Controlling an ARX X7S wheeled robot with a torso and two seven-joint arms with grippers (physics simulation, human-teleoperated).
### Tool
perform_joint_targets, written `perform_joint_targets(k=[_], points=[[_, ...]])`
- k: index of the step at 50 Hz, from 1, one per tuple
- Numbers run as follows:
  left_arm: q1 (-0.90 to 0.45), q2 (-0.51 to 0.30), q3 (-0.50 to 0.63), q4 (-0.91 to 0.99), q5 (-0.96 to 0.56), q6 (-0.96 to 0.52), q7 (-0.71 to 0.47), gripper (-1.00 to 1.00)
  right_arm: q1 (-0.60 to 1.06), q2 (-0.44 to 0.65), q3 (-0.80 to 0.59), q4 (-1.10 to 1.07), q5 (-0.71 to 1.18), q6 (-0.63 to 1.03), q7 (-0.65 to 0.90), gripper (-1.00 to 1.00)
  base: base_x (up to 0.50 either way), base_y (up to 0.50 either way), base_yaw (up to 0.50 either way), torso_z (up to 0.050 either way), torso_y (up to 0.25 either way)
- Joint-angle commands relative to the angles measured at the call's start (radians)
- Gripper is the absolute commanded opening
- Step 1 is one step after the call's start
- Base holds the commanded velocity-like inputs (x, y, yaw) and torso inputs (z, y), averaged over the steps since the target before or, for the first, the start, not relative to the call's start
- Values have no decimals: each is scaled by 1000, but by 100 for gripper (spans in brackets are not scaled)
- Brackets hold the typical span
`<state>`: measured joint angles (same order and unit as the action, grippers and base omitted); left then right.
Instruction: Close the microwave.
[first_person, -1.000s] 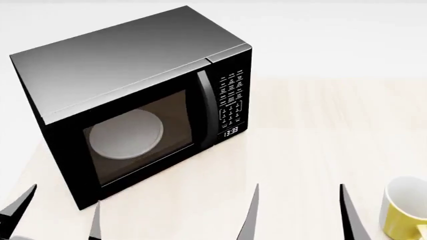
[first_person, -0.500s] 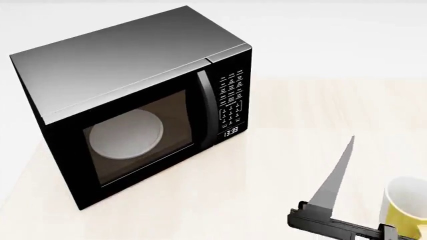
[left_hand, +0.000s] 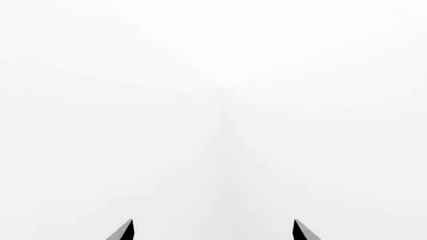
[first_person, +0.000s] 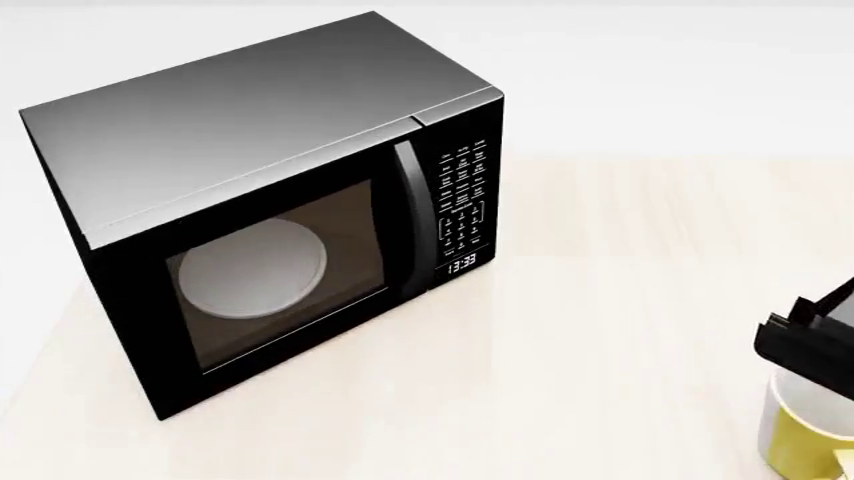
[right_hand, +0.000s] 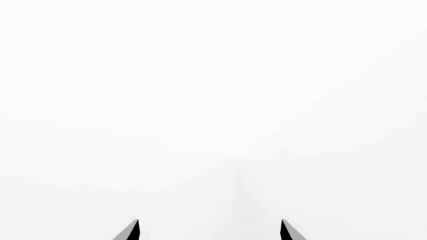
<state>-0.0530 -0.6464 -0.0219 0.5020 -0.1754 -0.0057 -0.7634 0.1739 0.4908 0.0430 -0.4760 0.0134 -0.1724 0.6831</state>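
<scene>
The black microwave (first_person: 274, 215) sits on a pale wooden bench (first_person: 601, 300), door shut; a yellow mug (first_person: 807, 430) stands well apart.

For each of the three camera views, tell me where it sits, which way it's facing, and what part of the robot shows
Head view: on the head, looking down at the microwave, table and yellow mug; a dark arm part at the right edge.
Left wrist view: faces blank white; left gripper tips apart.
Right wrist view: likewise blank white; right gripper tips apart.
Shared: both wrist views show only fingertips against white.

My left gripper (left_hand: 213, 231) and right gripper (right_hand: 210, 231) both stand spread wide, empty. My right arm (first_person: 814, 335) shows at the edge.
</scene>
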Motion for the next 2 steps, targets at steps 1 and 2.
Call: perform_joint_targets(k=[1, 2], points=[[9, 38, -38, 19, 45, -4, -26, 100, -12, -18, 44, -50, -42, 3, 3, 100, 0, 0, 0, 0, 0], [7, 36, -42, 22, 43, -7, -26, 100, -8, -18, 44, -45, -41, 1, 3, 100, 0, 0, 0, 0, 0]])
